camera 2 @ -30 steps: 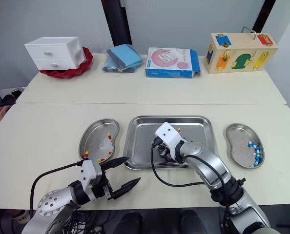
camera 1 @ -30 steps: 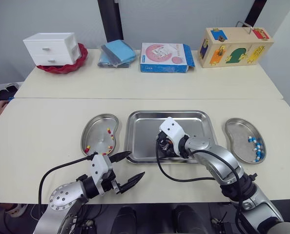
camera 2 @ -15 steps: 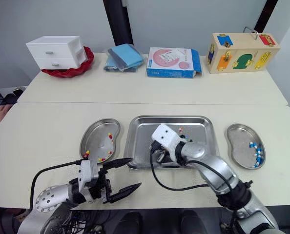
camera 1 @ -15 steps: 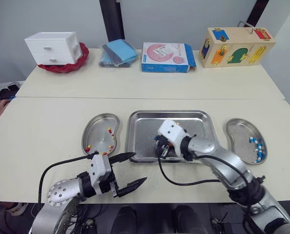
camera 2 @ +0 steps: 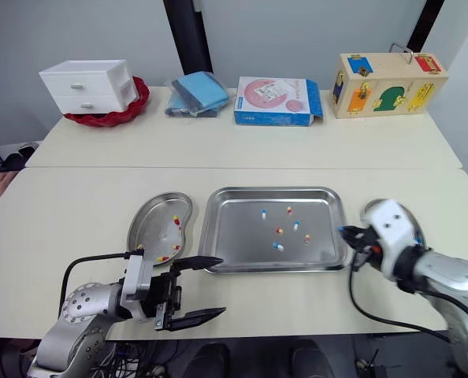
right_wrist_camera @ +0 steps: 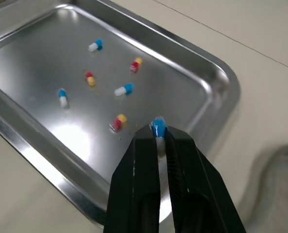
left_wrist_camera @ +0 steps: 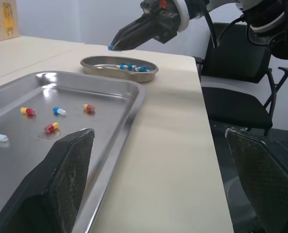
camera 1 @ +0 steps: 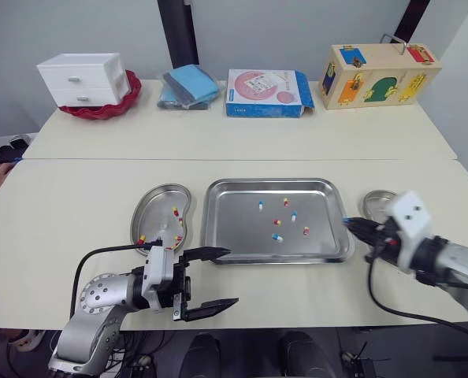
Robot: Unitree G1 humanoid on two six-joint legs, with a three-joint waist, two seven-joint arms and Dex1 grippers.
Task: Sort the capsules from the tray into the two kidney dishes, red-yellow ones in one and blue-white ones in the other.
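Blue-white capsule (right_wrist_camera: 158, 127) sits pinched at the tips of the right gripper (camera 1: 349, 224), jaws clamped on it, just past the right rim of the tray (camera 1: 238, 227) and short of the right kidney dish (left_wrist_camera: 100, 70), where other blue-white ones lie. I'd call this the carry step; next it must reach over that dish and let go. 6 more capsules (camera 1: 277, 237) lie in the tray, 3 of each colour. The left gripper (camera 1: 229, 276) hovers by the left kidney dish (camera 1: 157, 197), jaws wide apart.
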